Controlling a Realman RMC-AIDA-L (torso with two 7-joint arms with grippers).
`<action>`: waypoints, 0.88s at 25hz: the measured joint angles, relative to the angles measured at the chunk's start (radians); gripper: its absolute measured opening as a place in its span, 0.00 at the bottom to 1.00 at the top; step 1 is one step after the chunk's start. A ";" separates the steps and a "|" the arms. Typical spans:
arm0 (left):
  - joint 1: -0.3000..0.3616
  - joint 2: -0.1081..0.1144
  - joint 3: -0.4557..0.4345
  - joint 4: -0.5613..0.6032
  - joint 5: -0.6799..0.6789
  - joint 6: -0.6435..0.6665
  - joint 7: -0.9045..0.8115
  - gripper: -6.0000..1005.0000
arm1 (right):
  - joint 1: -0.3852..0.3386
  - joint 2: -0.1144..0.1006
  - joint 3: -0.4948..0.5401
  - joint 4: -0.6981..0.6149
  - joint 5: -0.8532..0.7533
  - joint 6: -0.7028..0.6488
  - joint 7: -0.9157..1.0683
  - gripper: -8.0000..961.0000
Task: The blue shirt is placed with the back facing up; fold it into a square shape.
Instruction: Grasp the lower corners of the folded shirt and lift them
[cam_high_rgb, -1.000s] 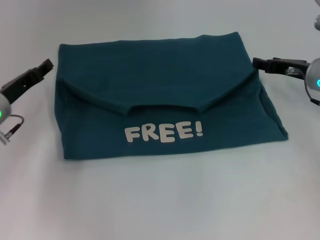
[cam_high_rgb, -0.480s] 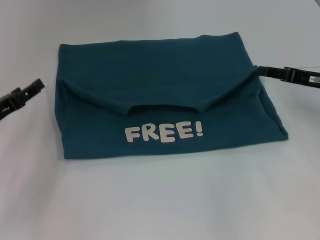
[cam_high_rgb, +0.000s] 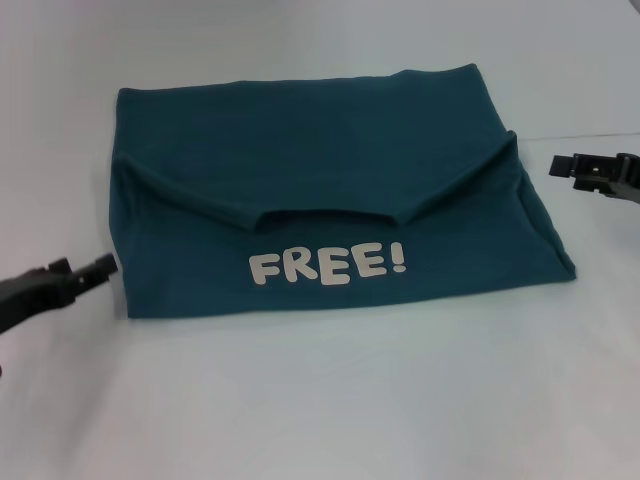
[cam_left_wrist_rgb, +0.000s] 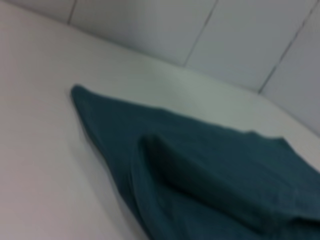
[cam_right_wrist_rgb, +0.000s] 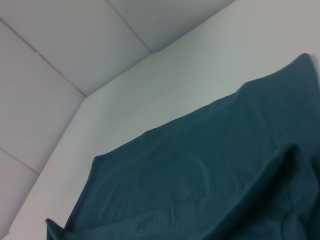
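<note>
Shirt (cam_high_rgb: 330, 190) lies mid-table (cam_high_rgb: 320, 400), already folded into a rough rectangle with the lettering (cam_high_rgb: 328, 266) showing on a near flap and the sleeves tucked in slanting creases. The left gripper (cam_high_rgb: 88, 272) hovers just beside the near-left corner, the right gripper (cam_high_rgb: 575, 168) off the right edge, neither touching cloth; whether either one's jaws are apart or together I cannot tell. Judging by the shape, what remains is squaring: pinch low at matching corners, lift evenly, avoid dragging the lower layers. Nothing else on the table blocks either arm.
</note>
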 joint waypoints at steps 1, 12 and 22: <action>0.001 -0.002 0.002 0.000 0.018 0.000 0.000 0.79 | -0.004 -0.001 0.002 0.000 0.001 0.000 0.006 0.67; -0.006 -0.024 0.100 -0.011 0.063 -0.032 0.004 0.77 | -0.009 0.005 -0.001 0.005 -0.002 0.017 0.014 0.68; -0.025 -0.026 0.161 -0.026 0.064 -0.063 0.000 0.76 | -0.013 0.009 -0.003 0.006 -0.004 0.022 0.015 0.68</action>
